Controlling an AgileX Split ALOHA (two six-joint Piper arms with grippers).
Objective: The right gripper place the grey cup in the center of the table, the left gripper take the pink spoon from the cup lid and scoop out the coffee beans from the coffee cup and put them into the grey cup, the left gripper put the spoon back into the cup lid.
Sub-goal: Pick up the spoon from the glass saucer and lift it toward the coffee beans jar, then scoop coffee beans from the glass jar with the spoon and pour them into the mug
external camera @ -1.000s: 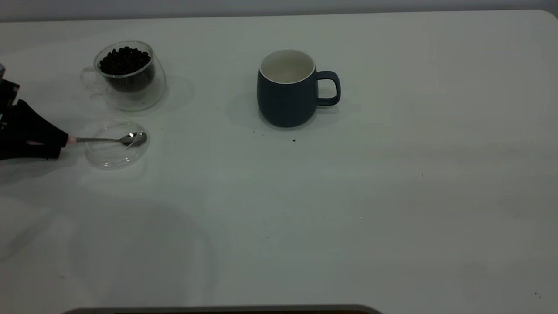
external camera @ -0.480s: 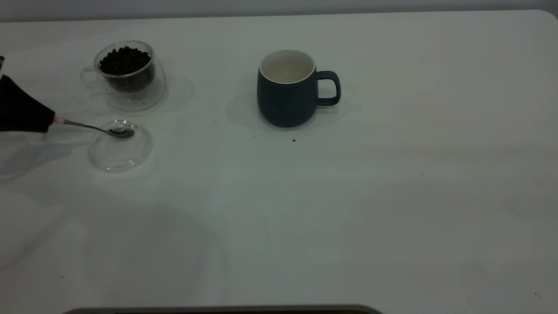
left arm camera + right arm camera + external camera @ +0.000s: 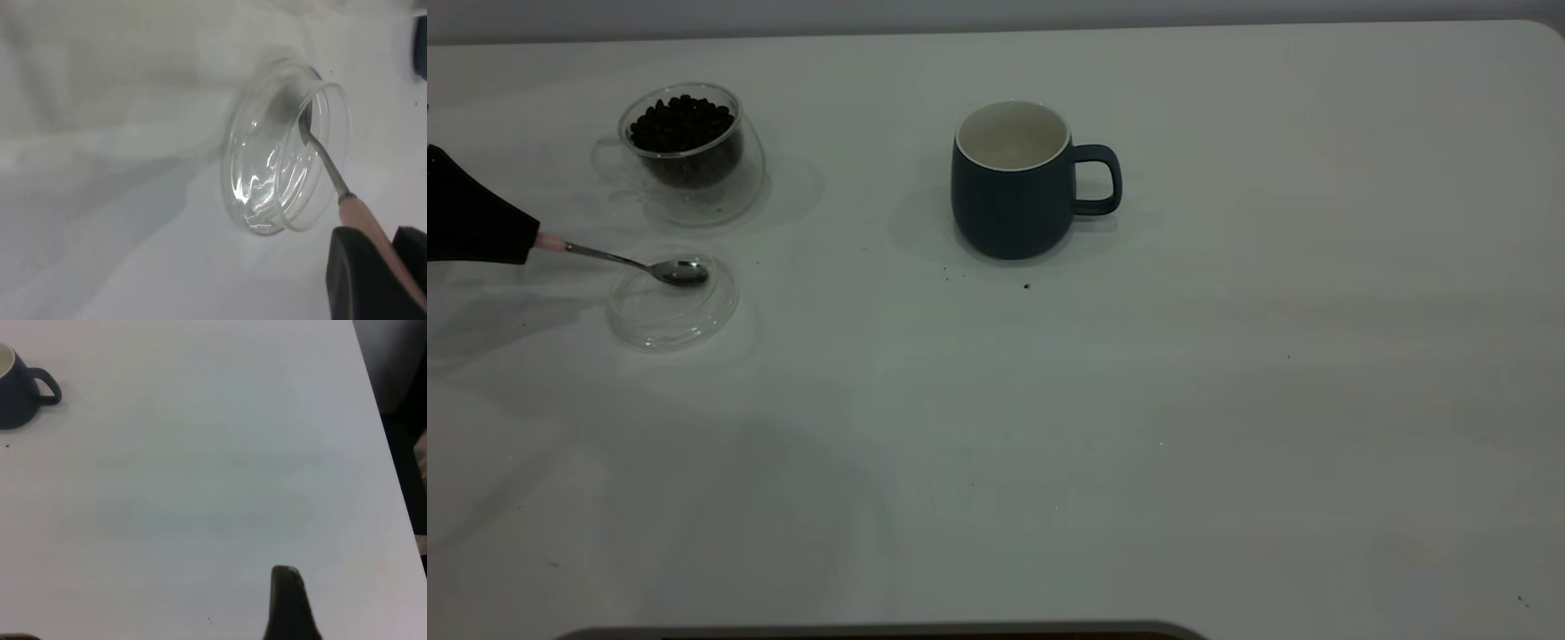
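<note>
While the spoon hangs over the lid, the scene stands like this:

Left gripper (image 3: 516, 242): at the left edge of the table in the exterior view, its fingers (image 3: 353, 267) pinched on the pink handle of the spoon.

Spoon (image 3: 627, 261): held at a slant, handle end up in the gripper, metal bowl down over the far part of the lid; whether the bowl touches the glass cannot be told. The wrist view shows the bowl inside the lid's rim.

Lid (image 3: 660, 324): clear and round, flat on the table just in front of the glass cup; in the left wrist view (image 3: 267, 213) its rim rings the spoon's bowl.

Glass cup (image 3: 734, 191): near the far left of the table, upright, handle to the left.

Coffee beans (image 3: 680, 124): a dark heap filling the inner part of the glass cup; a few specks lie on the table near the mug.

Mug (image 3: 1009, 209): dark blue-grey, upright at about the middle of the table's width, handle to the right, white inside with no beans to be seen.

Right gripper (image 3: 288, 607): only one dark finger shows in its own wrist view, above bare table well away from the mug (image 3: 17, 393); the gripper is open.

Table (image 3: 1227, 400): white, with small dark specks.
</note>
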